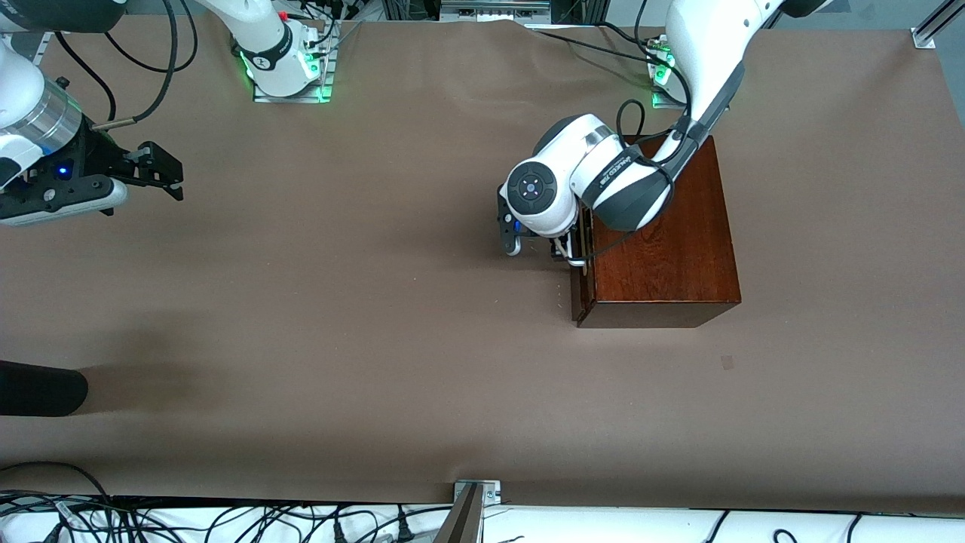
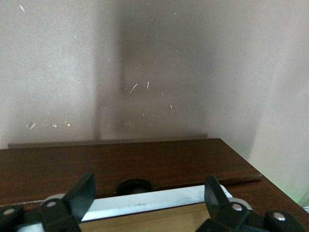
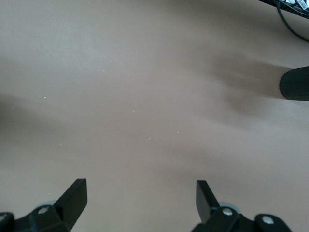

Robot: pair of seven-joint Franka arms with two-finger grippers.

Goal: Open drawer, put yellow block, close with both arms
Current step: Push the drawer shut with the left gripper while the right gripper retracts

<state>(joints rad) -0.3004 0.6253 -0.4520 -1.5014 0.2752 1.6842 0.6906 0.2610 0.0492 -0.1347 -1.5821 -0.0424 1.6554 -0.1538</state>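
Note:
The mahogany box (image 1: 667,241) stands toward the left arm's end of the table. Its drawer (image 1: 581,298) faces the right arm's end and looks shut. My left gripper (image 1: 567,253) is at the drawer front, mostly hidden under its wrist. In the left wrist view the left gripper (image 2: 149,193) is open, and the white handle (image 2: 159,200) lies between its spread fingers (image 2: 82,193) against the dark drawer front (image 2: 145,162). My right gripper (image 1: 162,177) is open and empty over bare table at the right arm's end; it also shows in the right wrist view (image 3: 141,193). The yellow block is out of view.
A black cylindrical object (image 1: 38,388) pokes in at the right arm's end, nearer the front camera; it also shows in the right wrist view (image 3: 294,83). Brown paper covers the table (image 1: 362,302). Cables lie along the table's edges.

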